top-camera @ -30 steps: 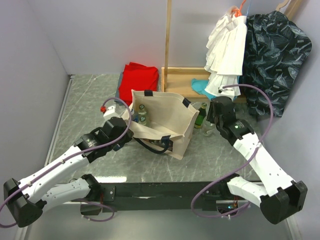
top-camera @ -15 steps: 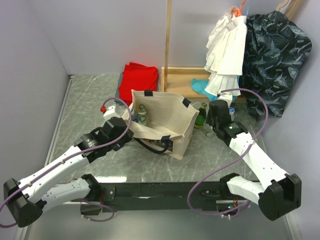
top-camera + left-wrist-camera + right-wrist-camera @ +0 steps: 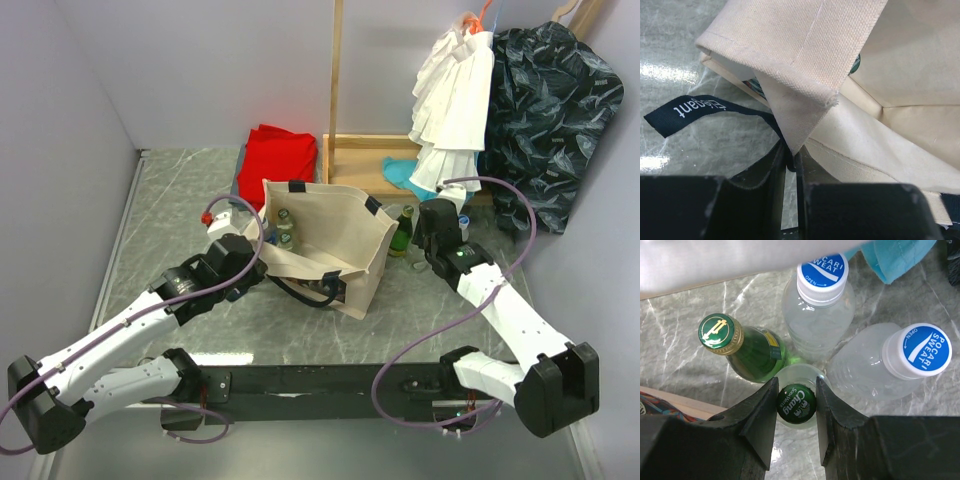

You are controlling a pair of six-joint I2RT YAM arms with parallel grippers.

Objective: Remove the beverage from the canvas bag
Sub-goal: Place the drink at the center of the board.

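Note:
The beige canvas bag point(image 3: 335, 235) with navy handles stands open in the middle of the table. Three bottles point(image 3: 285, 228) show inside it at its far left corner. My left gripper point(image 3: 262, 265) is at the bag's near left side, shut on a folded corner of the canvas point(image 3: 800, 100); the left gripper point(image 3: 790, 159) pinches the tip of that fold. My right gripper point(image 3: 796, 402) is just right of the bag, shut on the green cap of a clear soda water bottle point(image 3: 796, 406). From above, the right gripper point(image 3: 425, 250) hides that beverage.
Around the held bottle stand a green glass bottle point(image 3: 747, 352) and two clear bottles with blue-and-white caps point(image 3: 820, 295) point(image 3: 892, 365). A red folded cloth point(image 3: 278, 160), a wooden rack point(image 3: 337, 110), a teal cloth point(image 3: 405, 172) and hanging garments point(image 3: 455, 95) fill the back.
My right arm has shifted a little to the left, toward the bag, with its gripper still shut. The left arm and the bag have not moved.

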